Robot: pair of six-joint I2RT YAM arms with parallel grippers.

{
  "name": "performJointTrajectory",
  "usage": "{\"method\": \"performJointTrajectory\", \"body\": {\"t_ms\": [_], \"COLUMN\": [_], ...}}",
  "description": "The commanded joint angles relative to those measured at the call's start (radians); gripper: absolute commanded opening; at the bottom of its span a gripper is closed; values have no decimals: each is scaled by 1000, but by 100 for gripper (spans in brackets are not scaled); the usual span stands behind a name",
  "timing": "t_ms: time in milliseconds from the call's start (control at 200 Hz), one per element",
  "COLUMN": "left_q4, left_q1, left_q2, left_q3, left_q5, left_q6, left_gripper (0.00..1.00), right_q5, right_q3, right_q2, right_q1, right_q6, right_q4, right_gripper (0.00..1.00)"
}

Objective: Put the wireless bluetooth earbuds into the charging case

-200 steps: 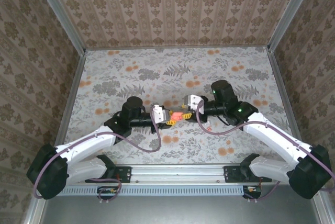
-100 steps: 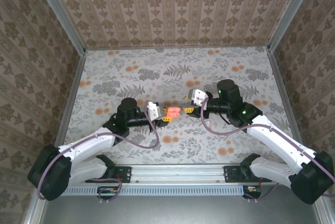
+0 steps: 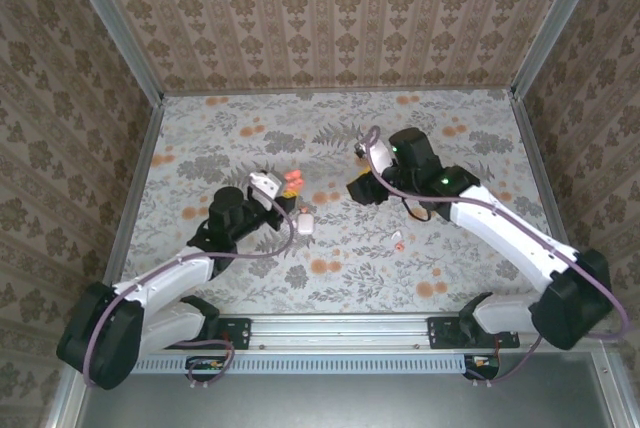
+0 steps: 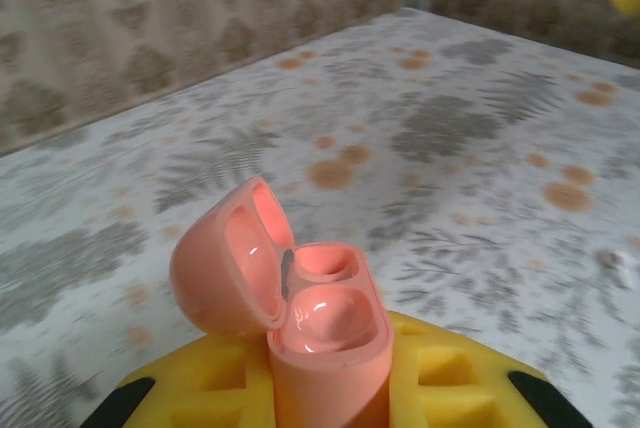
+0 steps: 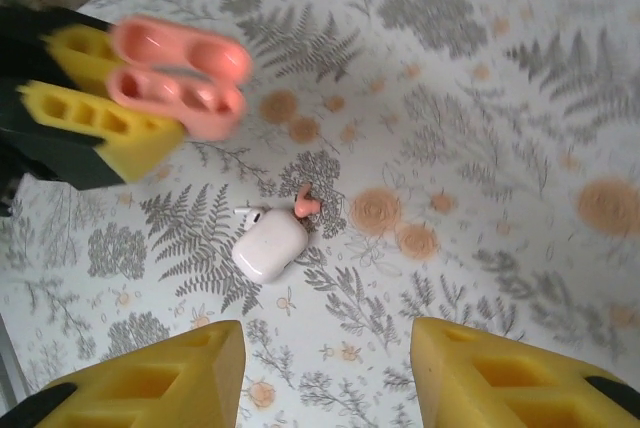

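Plainly, the left gripper (image 4: 325, 388) was pressed shut on an orange-pink case (image 4: 320, 298), pinching its lower body between the yellow fingers and holding it up off the table (image 4: 480, 128). The hinged lid stood thrown back to one side, and both wells in the body looked bare.

Across from it, the right gripper (image 5: 325, 363) hung above the table with its fingers spread and nothing between them. Below and just ahead of those fingers lay the white case (image 5: 268, 246), shut and flat on the table. One earbud (image 5: 305, 200) touched its far edge, orange tip showing. A thin white stub at the case's other far corner could have been that bud's stem; I could not tell. The second earbud (image 3: 397, 241) lay well apart, behind the right gripper on its own arm's side.

Judging by that, the step in hand was presenting an opened case while the free gripper lined up on a bud. I could not settle which case the task meant, but the held one was the one open. The next move would call for the right gripper to descend over the nearer bud. It would then have to close on so small a thing without nudging the white case, and carry it to a well.

Counted: two grippers, two cases, and two earbuds as far as showed.
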Motion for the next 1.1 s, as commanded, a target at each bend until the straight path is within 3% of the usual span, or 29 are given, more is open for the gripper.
{"method": "performJointTrajectory", "body": {"t_ms": [0, 195, 385, 795, 1095], "left_q4": [-64, -199, -284, -313, -319], "left_q1": [51, 164, 239, 277, 293], "left_q2": [-63, -178, -228, -224, -232], "left_q3": [-19, -30, -32, -27, -25], "left_q5": [-168, -247, -263, -264, -258], "left_q6": [-103, -160, -195, -194, -188], "left_gripper": [18, 18, 18, 19, 19], "right_q5": [86, 118, 123, 145, 206], "right_q3": [84, 233, 423, 712, 836], "right_q2": [103, 309, 539, 861, 972], "right_q1": [53, 110, 128, 208, 231], "right_q6": [147, 73, 118, 316, 316], "right_q4": [-124, -176, -244, -361, -463], "right_gripper": [48, 49, 49, 47, 48]}}
